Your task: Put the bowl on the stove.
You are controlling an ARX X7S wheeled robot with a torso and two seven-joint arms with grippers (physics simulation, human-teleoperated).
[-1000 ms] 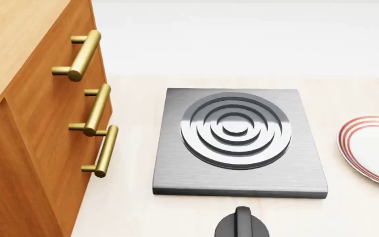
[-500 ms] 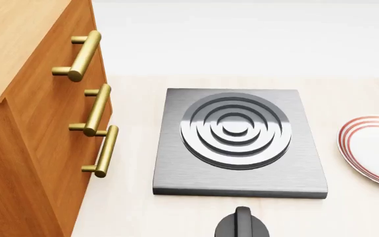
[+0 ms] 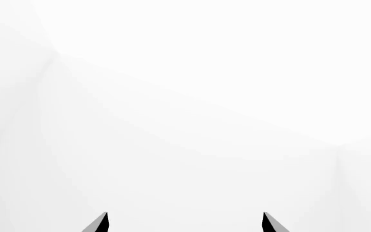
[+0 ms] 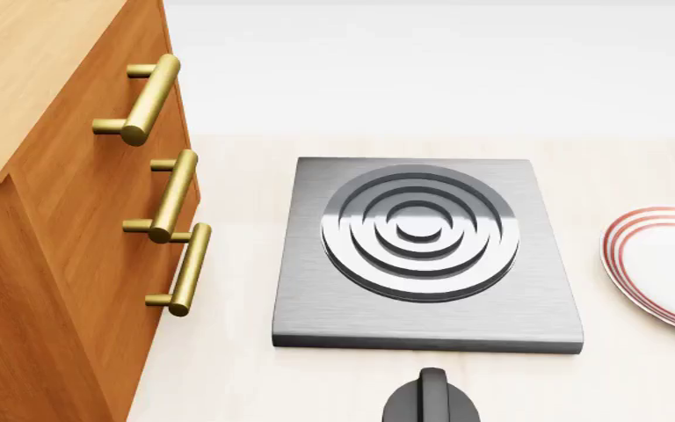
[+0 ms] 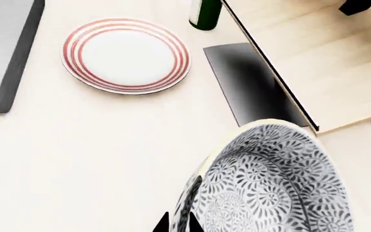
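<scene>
**Operator:** Where is the bowl, and have I got hold of it?

**Spotter:** Your right gripper (image 5: 178, 223) is pinched on the rim of the bowl (image 5: 269, 181); the fingertips sit close together on the near wall, and the bowl appears raised and tilted above the counter (image 5: 108, 159). The head view does not show it at all. Your left gripper (image 3: 184, 222) is spread wide, holding nothing, facing blank white.

**Operator:** And the stove?

**Spotter:** The stove (image 4: 425, 255) lies bare, between the wooden cabinet (image 4: 56, 229) and the red-ringed plate (image 5: 126, 54). From the bowl, the plate sits between you and the slab.

**Operator:** What could go wrong?

**Spotter:** I judge a rim pinch on glazed ceramic to be slippery, so a quick swing could rotate the bowl out of your grip. Carry it too low and you may clip the plate. The wooden shelf (image 5: 314, 63) and green bottle (image 5: 205, 13) stand near too.
</scene>
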